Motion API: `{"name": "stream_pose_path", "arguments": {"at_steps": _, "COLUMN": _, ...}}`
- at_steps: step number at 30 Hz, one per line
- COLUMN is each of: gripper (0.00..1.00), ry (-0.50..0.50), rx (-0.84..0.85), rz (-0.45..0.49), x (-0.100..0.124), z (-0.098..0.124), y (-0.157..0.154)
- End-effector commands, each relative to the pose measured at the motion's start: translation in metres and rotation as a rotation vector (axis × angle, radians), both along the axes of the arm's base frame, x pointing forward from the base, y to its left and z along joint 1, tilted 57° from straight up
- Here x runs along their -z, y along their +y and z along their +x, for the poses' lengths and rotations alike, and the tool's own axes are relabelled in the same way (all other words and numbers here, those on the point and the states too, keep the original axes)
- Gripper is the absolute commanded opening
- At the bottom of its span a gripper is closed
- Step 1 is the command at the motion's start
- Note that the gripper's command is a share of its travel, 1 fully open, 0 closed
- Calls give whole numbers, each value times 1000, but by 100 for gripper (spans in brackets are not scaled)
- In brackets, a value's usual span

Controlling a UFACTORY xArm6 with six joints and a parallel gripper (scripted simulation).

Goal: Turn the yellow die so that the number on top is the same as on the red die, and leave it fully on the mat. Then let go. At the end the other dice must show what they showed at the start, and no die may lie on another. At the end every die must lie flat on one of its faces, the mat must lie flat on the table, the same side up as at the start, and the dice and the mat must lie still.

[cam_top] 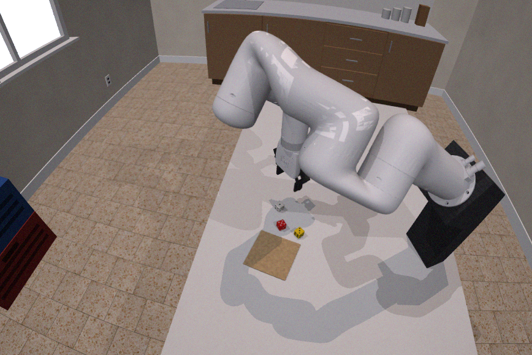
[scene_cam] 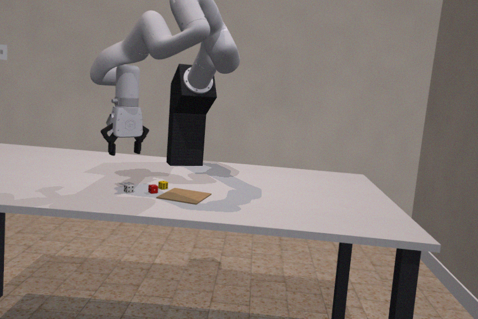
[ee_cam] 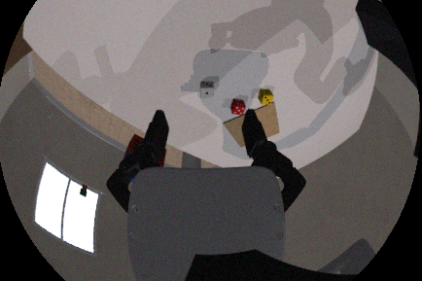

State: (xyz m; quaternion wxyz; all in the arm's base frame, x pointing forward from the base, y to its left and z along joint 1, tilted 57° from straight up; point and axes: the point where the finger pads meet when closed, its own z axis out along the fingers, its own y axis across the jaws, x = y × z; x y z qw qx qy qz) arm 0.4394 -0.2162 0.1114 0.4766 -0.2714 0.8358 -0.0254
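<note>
- A white tabletop stands on dark legs over a tan tiled floor, with a plain beige wall behind it in the exterior view.
- The yellow die is a small cube with dark pips, lying flat on the bare tabletop just beside one corner of the mat, not on it; its top number is too small to read.
- The mat is a thin brown square lying flat, partly in shadow.
- The red die has white pips and sits near the yellow one, just off the mat's edge.
- The white die with dark pips lies farther from the mat, apart from the other two.
- The gripper hangs well above the tabletop, off to the side of the dice; its jaws are spread fully and hold nothing.
- The arm rises from a black pedestal.
</note>
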Motion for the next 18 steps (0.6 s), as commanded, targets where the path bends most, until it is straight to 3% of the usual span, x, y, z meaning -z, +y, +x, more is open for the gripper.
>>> {"name": "stream_pose_path", "arguments": {"at_steps": 1, "gripper": 100, "ry": -4, "rx": 3, "rz": -2, "x": 15, "z": 25, "y": 5}}
{"name": "stream_pose_path", "arguments": {"at_steps": 8, "gripper": 100, "ry": -4, "rx": 3, "rz": -2, "x": 38, "z": 61, "y": 15}}
{"name": "stream_pose_path", "arguments": {"at_steps": 18, "gripper": 100, "ry": -4, "rx": 3, "rz": -2, "x": 40, "z": 64, "y": 16}}
